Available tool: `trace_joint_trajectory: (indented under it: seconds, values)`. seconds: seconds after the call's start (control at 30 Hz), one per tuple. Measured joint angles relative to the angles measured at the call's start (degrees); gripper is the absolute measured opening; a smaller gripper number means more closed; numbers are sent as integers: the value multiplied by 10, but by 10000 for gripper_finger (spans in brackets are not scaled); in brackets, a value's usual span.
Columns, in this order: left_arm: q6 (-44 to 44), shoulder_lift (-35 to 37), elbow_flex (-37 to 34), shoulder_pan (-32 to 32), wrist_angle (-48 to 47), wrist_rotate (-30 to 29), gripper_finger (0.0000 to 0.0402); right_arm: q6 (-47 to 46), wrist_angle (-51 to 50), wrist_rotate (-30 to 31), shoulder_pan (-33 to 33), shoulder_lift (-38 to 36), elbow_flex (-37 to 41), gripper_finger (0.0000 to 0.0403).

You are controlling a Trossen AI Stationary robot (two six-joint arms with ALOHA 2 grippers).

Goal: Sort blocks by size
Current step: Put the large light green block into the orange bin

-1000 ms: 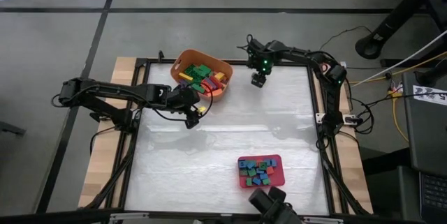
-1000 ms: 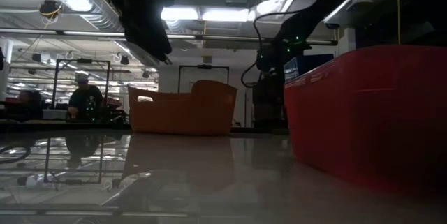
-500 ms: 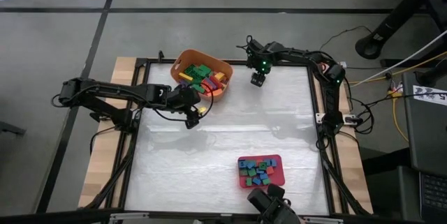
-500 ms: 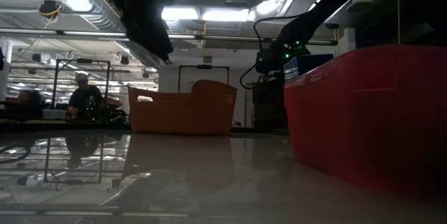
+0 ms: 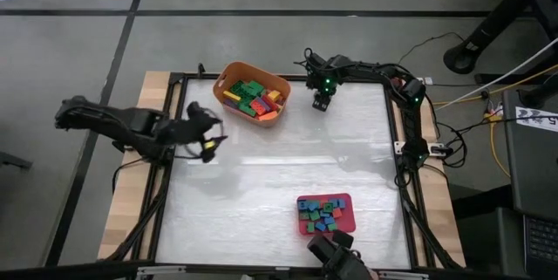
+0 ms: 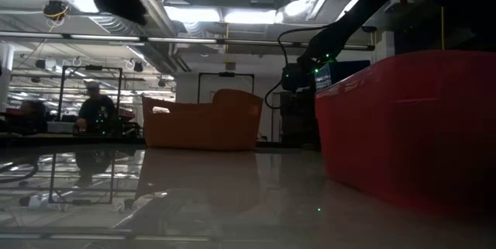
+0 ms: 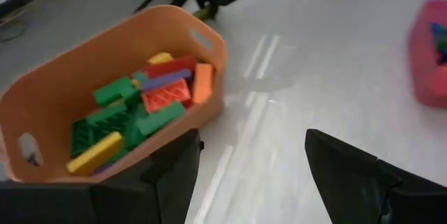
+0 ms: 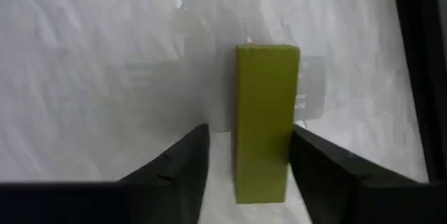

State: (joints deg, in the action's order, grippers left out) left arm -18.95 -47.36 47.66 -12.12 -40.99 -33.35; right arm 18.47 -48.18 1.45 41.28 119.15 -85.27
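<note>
Tub (image 5: 254,93) and tray (image 5: 326,214) filled; right gripper (image 5: 321,103) jaws bracketing last yellow-green block (image 8: 262,121), grip uncertain; left gripper (image 5: 207,147) wide, empty.

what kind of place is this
Probably a robotics lab or workshop: exposed ceiling ducts, workbenches with a person seated behind, and cables trailing over the floor beside the framed table.

Ceiling-light glare on table (image 5: 261,175)

no text, labels or numbers legible
</note>
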Motion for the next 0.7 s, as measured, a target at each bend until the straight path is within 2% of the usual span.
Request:
trace_joint_trajectory:
  seconds: [0.2, 0.37, 0.47, 0.57, 0.7]
  values:
    - [-45, 114, -107, -65, 49, -1, 244, 0, 1, -2, -1, 0, -1, 89]
    - [-62, 169, -180, -94, 114, 0, 244, 0, 3, -6, -2, 0, -1, 87]
    - [-49, 187, -215, -107, 155, 0, 244, 2, -10, -32, -6, -4, -1, 87]
    - [-30, 195, -248, -116, 203, 0, 244, 17, -71, -57, -16, -5, -27, 87]
    - [14, 196, -291, -125, 280, 0, 244, 20, -147, -50, -36, -7, -76, 87]
